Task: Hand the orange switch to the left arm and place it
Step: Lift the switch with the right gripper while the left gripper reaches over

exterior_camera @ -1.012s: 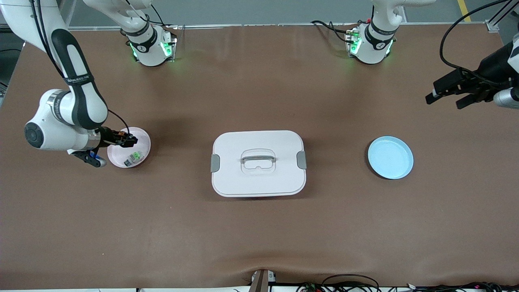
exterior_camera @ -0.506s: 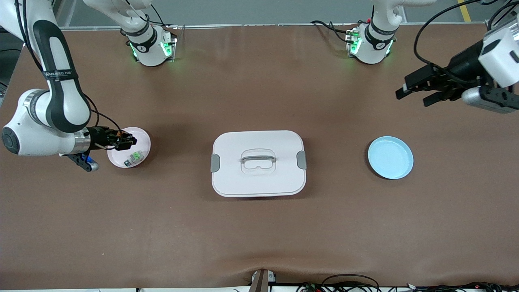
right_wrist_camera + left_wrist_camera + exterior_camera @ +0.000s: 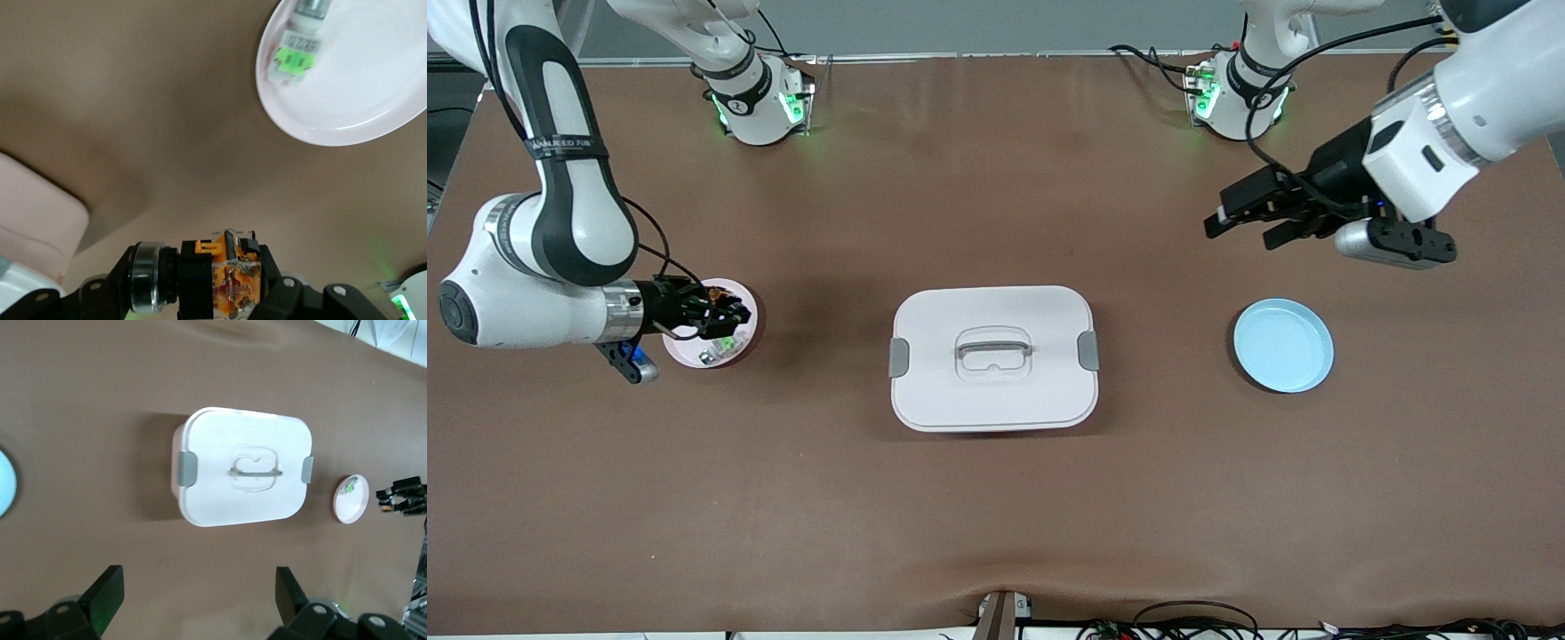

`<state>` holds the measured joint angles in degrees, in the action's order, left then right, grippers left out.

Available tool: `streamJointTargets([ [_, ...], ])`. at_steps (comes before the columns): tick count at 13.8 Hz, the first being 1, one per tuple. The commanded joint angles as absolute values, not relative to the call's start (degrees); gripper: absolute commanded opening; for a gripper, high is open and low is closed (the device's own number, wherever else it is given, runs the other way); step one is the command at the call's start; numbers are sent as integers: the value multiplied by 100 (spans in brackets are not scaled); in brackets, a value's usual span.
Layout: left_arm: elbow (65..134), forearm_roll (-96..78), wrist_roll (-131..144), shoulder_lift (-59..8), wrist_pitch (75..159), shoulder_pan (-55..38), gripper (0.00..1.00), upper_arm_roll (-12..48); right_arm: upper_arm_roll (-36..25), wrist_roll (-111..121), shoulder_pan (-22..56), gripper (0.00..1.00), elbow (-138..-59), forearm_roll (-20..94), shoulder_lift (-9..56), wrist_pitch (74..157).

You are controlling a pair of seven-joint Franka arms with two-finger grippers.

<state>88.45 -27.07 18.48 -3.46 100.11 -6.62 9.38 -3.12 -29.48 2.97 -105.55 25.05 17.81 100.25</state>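
Note:
The orange switch (image 3: 223, 283), a black cylinder with an orange and clear block, is clamped between the fingers of my right gripper (image 3: 220, 293). In the front view the right gripper (image 3: 725, 316) hangs shut over the pink plate (image 3: 745, 302) at the right arm's end of the table. The white box (image 3: 994, 357) with clear handle and grey clips sits mid-table, also in the left wrist view as the box (image 3: 243, 467). My left gripper (image 3: 1232, 222) is open and holds nothing. It is above bare table between the left arm's base and the blue plate (image 3: 1283, 345).
A small green-and-silver switch (image 3: 297, 57) lies in the pink plate (image 3: 353, 107). The blue plate holds nothing. Cables run along the table edge nearest the front camera. Brown table surface lies open all around the box.
The left arm has swung in from the table's end toward the middle, its gripper still open. The right gripper, shut on the orange switch, has shifted slightly over the pink plate.

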Motion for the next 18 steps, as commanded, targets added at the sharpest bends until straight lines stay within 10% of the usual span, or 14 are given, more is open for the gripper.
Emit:
streamJointTargets([
  [1, 8692, -3005, 2161, -509, 10273, -685, 100, 1054, -343, -3584, 526, 0, -10275, 2663, 1740, 9862],
  [18, 8666, -3234, 3858, -1116, 11952, -1766, 100, 1160, -325, -6600, 1679, 0, -9484, 3172, 1670, 9712],
])
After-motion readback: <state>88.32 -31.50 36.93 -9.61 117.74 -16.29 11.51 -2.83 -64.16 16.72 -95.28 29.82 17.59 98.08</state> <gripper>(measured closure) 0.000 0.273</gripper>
